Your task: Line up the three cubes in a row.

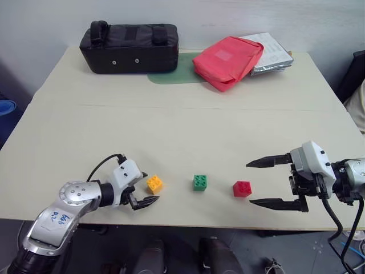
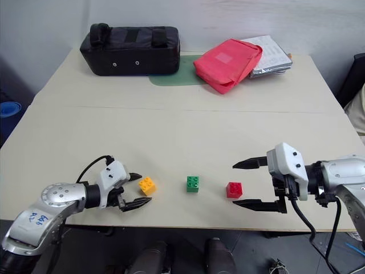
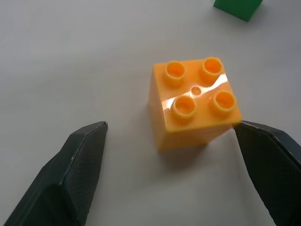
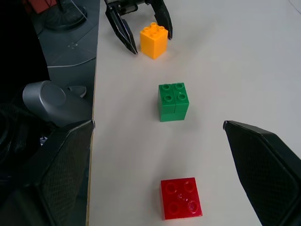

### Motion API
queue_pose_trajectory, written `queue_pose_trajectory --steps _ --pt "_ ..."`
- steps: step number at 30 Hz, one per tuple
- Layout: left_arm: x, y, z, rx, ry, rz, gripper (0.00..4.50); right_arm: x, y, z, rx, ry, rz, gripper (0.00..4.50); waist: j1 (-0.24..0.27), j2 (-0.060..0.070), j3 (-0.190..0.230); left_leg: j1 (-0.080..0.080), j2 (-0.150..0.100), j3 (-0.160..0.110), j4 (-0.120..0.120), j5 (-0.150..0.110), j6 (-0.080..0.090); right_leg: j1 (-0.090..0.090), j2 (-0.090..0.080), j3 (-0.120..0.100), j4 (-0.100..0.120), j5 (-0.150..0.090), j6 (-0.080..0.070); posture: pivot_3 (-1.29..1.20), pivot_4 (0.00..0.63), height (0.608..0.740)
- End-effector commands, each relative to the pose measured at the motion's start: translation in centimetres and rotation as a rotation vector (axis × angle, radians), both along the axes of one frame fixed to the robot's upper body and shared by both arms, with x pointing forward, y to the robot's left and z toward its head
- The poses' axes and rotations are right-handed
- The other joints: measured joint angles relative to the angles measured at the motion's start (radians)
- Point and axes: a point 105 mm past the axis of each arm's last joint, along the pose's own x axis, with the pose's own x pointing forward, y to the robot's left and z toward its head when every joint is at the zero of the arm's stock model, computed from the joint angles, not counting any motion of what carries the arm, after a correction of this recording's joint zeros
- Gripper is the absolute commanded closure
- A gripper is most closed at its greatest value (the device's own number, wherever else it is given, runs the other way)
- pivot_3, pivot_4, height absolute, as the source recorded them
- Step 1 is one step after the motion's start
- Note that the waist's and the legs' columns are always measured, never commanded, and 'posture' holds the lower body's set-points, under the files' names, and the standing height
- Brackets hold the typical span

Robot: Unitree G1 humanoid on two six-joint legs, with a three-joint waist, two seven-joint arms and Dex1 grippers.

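Three cubes sit in a rough line near the table's front edge: orange-yellow (image 1: 154, 182), green (image 1: 199, 182) and red (image 1: 242, 188), the red one slightly nearer the edge. My left gripper (image 1: 148, 189) is open, low on the table, with one finger on either side of the orange-yellow cube (image 3: 193, 103); neither finger clearly touches it. My right gripper (image 1: 249, 182) is open, its fingers pointing left just to the right of the red cube (image 4: 181, 197). The right wrist view looks down the row to the orange-yellow cube.
A black bag (image 1: 130, 47) stands at the back left of the table (image 1: 182, 131). A red pouch (image 1: 228, 61) lies at the back right on a stack of papers (image 1: 274, 54), with a green mat (image 1: 171, 74) between the bag and the pouch.
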Motion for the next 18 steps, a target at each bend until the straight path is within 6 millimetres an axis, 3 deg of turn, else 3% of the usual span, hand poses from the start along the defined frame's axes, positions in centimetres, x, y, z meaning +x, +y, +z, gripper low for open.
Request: queue_pose_trajectory --steps 1,3,6,14,18 --pt "0.6 -0.8 0.1 -0.006 -0.044 0.018 0.01 -0.5 0.6 0.6 -0.001 -0.018 0.045 0.00 0.001 0.000 0.000 0.000 0.000 0.000 0.000 0.000 0.000 0.000 0.000 0.000 0.000 0.000 0.000 0.00 0.150 0.740" --pt "0.7 -1.2 0.2 -0.030 -0.049 0.014 0.01 -0.6 0.7 0.6 -0.005 -0.017 0.055 0.00 0.001 0.000 0.000 0.000 0.000 0.000 0.000 0.000 0.000 0.000 0.000 0.000 0.000 0.000 0.000 0.00 0.150 0.740" --pt "0.5 -1.6 0.3 -0.042 -0.048 -0.018 0.54 -0.5 0.8 0.8 -0.002 -0.024 0.056 0.00 -0.001 0.000 0.000 0.000 0.000 0.000 0.000 0.000 0.000 0.000 0.000 0.000 0.000 0.000 0.000 0.00 0.150 0.740" --pt "0.5 -0.1 0.7 0.052 -0.079 -0.179 2.99 -0.3 0.9 0.7 0.006 -0.043 0.041 0.00 -0.002 0.000 0.000 0.000 0.000 0.000 0.000 0.001 -0.001 0.000 0.000 0.000 0.000 0.000 0.000 0.00 0.150 0.740" --pt "1.5 0.8 1.3 0.086 -0.117 -0.304 2.96 -0.3 0.9 0.5 0.011 -0.042 0.038 0.00 -0.001 0.000 0.000 0.000 0.000 0.000 0.000 0.001 -0.001 0.000 0.000 0.000 -0.001 0.000 0.000 0.00 0.150 0.740"
